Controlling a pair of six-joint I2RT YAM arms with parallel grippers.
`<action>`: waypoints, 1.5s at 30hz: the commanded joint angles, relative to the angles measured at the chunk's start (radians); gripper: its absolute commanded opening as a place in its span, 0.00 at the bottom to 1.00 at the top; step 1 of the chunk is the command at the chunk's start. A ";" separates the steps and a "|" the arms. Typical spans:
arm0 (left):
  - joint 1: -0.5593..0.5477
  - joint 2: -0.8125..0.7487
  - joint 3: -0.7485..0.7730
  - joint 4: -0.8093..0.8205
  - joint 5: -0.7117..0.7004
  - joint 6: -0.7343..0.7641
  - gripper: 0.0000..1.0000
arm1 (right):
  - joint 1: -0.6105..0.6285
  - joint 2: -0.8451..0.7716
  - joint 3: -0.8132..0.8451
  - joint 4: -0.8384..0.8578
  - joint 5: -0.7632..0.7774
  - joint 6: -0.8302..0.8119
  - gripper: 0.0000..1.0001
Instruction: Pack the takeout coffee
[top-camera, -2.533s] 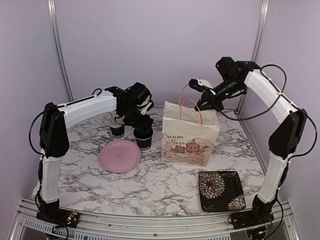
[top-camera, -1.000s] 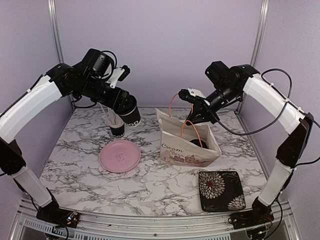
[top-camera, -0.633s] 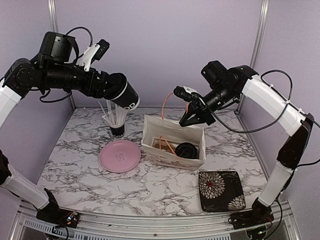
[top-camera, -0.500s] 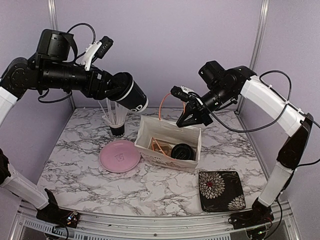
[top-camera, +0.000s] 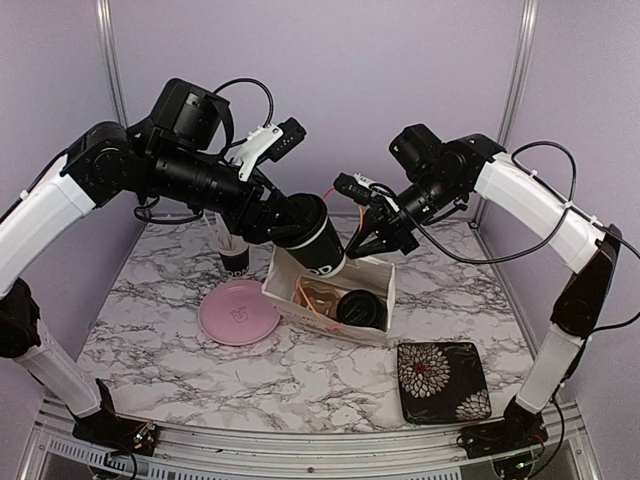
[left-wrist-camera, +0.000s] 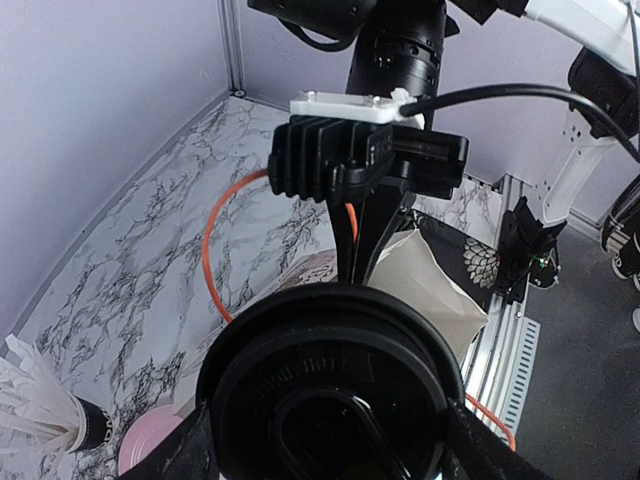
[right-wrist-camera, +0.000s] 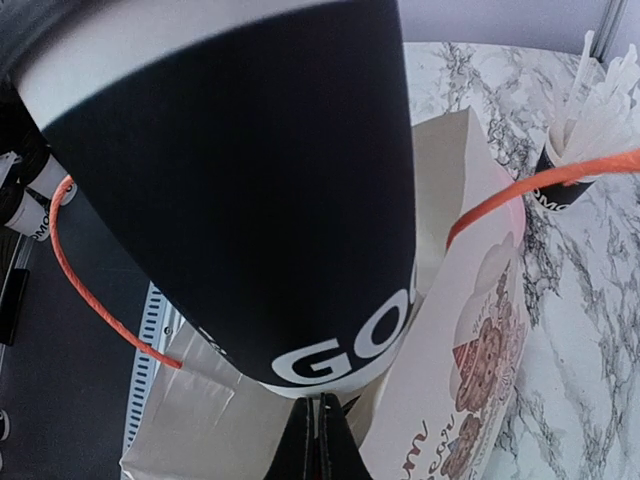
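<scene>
Black and lidded, one coffee cup (top-camera: 318, 240) is hanging tilted over the paper bag (top-camera: 318, 318), gripped in the left jaws, while the right jaws are pinching the bag's rim; the next move is probably calling for righting and lowering it beside the cup inside (top-camera: 362, 306).

Robot lab test cell, not a home or café. Plain lilac wall panels (top-camera: 400, 80) and bare aluminium corner posts (top-camera: 108, 70) box in a marble-patterned tabletop (top-camera: 300, 370). A white-and-black jointed left robot arm (top-camera: 50, 205) and a matching right robot arm (top-camera: 540, 195) are bolted at the near edge beside a slotted aluminium rail (top-camera: 300, 440). Loose black cables (top-camera: 545, 143) loop off the arms. In the left wrist view, dark grey floor (left-wrist-camera: 590, 400) shows past the tabletop edge.
</scene>
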 joint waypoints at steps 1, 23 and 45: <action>-0.011 0.015 -0.014 0.033 0.028 0.073 0.60 | 0.008 -0.003 0.026 0.002 -0.036 0.004 0.01; -0.119 -0.014 -0.205 0.019 -0.010 0.201 0.56 | 0.084 -0.008 -0.003 -0.134 -0.093 -0.190 0.06; -0.211 -0.012 -0.231 -0.055 -0.261 0.214 0.55 | 0.091 0.048 0.190 -0.059 -0.001 -0.133 0.00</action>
